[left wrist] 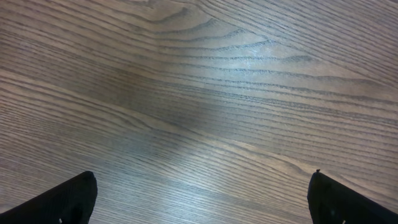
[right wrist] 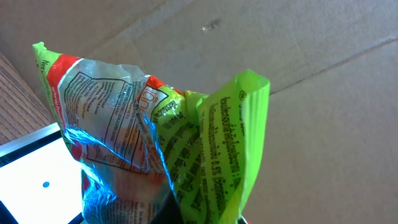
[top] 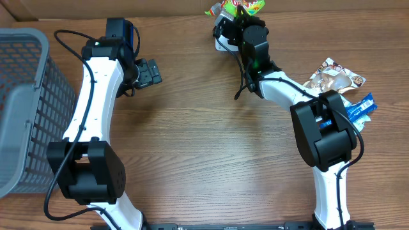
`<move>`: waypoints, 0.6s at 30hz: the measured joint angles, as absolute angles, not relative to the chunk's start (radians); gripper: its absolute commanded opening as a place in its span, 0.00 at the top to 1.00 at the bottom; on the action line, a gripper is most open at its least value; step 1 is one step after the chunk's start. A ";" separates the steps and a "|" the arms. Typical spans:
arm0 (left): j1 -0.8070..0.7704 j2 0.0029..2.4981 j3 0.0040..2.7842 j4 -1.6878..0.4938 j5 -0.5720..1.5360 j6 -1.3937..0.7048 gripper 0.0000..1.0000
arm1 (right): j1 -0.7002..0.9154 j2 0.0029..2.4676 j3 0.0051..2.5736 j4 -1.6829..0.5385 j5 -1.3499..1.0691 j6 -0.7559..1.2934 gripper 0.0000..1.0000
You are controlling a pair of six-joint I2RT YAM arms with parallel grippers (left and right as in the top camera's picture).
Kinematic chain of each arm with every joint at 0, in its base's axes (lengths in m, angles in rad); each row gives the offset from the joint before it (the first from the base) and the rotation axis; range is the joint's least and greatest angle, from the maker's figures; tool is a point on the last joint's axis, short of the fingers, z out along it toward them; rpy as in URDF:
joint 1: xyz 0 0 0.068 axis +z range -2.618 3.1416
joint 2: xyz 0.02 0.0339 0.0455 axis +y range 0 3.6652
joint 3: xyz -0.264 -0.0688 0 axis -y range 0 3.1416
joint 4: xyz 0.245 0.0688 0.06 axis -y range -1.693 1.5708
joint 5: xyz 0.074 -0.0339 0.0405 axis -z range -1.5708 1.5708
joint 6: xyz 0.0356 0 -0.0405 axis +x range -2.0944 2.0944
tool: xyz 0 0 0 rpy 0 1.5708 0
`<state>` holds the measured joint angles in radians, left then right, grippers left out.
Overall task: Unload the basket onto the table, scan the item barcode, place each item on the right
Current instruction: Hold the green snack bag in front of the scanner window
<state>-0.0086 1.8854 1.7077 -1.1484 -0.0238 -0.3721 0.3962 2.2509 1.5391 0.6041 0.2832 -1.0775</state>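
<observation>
The item is a crinkled green and red snack bag with printed text, held up at the table's far edge. My right gripper is shut on the bag's lower part, and its fingers are mostly hidden behind the bag in the right wrist view. Just below and left of the bag lies a white flat device with a dark rim, also seen from overhead. No barcode shows clearly. My left gripper hangs open over bare wood, with both dark fingertips far apart and nothing between them.
A grey mesh basket fills the left edge. Near the right arm's elbow lie a brown and white snack packet and a blue packet. A cardboard wall stands behind the bag.
</observation>
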 measured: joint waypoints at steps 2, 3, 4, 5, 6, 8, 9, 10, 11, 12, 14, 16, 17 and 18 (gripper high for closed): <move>-0.009 1.885 1.708 -1.148 -0.024 -0.372 0.01 | 0.396 2.251 1.539 0.604 0.283 -1.078 0.96; -0.009 1.885 1.708 -1.148 -0.024 -0.372 0.00 | 0.396 2.251 1.539 0.604 0.281 -1.077 0.96; -0.009 1.885 1.708 -1.148 -0.024 -0.372 0.00 | 0.396 2.251 1.539 0.605 0.278 -1.078 0.96; -0.009 1.885 1.708 -1.148 -0.024 -0.372 0.00 | 0.396 2.251 1.539 0.604 0.276 -1.078 0.96; -0.009 1.885 1.708 -1.148 -0.024 -0.372 0.00 | 0.396 2.251 1.539 0.604 0.276 -1.078 0.96; -0.009 1.885 1.708 -1.148 -0.024 -0.372 0.00 | 0.396 2.251 1.539 0.604 0.273 -1.080 0.96; -0.009 1.885 1.708 -1.148 -0.024 -0.372 0.00 | 0.396 2.251 1.539 0.605 0.271 -1.087 0.96; -0.009 1.885 1.708 -1.148 -0.024 -0.372 0.00 | 0.396 2.251 1.539 0.604 0.270 -1.090 0.96; -0.009 1.885 1.708 -1.148 -0.024 -0.372 0.00 | 0.396 2.251 1.539 0.606 0.270 -1.096 0.96; -0.009 1.885 1.708 -1.148 -0.024 -0.372 0.00 | 0.396 2.251 1.539 0.607 0.269 -1.101 0.96; -0.009 1.885 1.708 -1.148 -0.024 -0.372 0.00 | 0.396 2.251 1.539 0.619 0.269 -1.111 0.96; -0.009 1.885 1.708 -1.148 -0.024 -0.372 0.00 | 0.396 2.251 1.539 0.647 0.268 -1.122 0.96; -0.009 1.885 1.708 -1.148 -0.024 -0.372 0.00 | 0.396 2.251 1.539 0.663 0.269 -1.127 0.96; -0.009 1.885 1.708 -1.148 -0.024 -0.372 0.00 | 0.396 2.251 1.539 0.682 0.268 -1.139 0.96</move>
<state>-0.0086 1.8854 1.7077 -1.1484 -0.0238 -0.3721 0.3962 2.2509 1.5391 0.6823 0.2684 -1.1389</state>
